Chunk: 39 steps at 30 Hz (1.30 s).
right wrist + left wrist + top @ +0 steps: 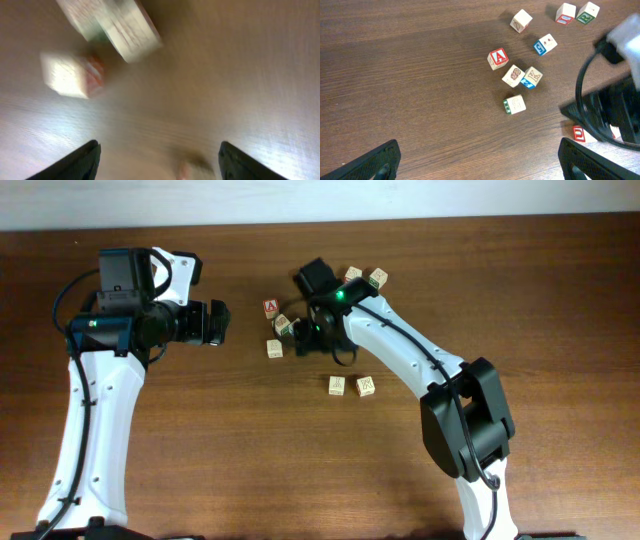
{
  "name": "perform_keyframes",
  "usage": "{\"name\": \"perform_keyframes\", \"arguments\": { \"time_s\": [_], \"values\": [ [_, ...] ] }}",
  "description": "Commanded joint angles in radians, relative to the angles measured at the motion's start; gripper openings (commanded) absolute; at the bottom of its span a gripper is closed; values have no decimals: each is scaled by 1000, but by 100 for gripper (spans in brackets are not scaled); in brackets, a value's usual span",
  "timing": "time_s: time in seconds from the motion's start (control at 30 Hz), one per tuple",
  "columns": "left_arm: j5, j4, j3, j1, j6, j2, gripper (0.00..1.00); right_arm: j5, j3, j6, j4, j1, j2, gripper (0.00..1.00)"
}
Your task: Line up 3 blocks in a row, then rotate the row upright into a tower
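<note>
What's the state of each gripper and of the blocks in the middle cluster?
left gripper, open and empty.
right gripper, open, nothing between its fingers.
red A block, on the table, A face up, unheld.
K block, on the table, K face up, unheld.
patterned block, on the table, close against the K block.
green-sided block, on the table, apart from the others.

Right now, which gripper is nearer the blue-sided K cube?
Right. The right gripper is open close beside the blue-sided K cube; the left gripper hangs farther off on its opposite side, past the red A cube.
</note>
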Motion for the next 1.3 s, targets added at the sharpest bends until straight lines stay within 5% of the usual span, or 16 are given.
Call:
{"name": "perform_keyframes", "arguments": {
  "time_s": [0.0, 0.4, 0.5, 0.73, 0.9, 1.07, 1.27],
  "values": [
    [19, 2, 17, -2, -8, 2, 99, -1, 15, -29, 145, 34, 2, 76],
    [19, 2, 17, -2, -9, 2, 99, 149, 15, 16, 354, 127, 190, 67],
    [19, 2, 17, -2, -8, 2, 99, 148, 15, 16, 367, 127, 194, 50],
    [19, 2, 17, -2, -8, 2, 99, 148, 10, 16, 322, 143, 194, 29],
    [19, 2, 17, -2, -8, 2, 99, 147, 100, 16, 140, 122, 145, 29],
    [19, 2, 17, -2, -8, 2, 99, 148, 199, 27, -256, 123, 95, 37],
    [19, 2, 17, -2, -8, 2, 99, 145, 6, 99, -251, 124, 97, 37]
  ]
}}
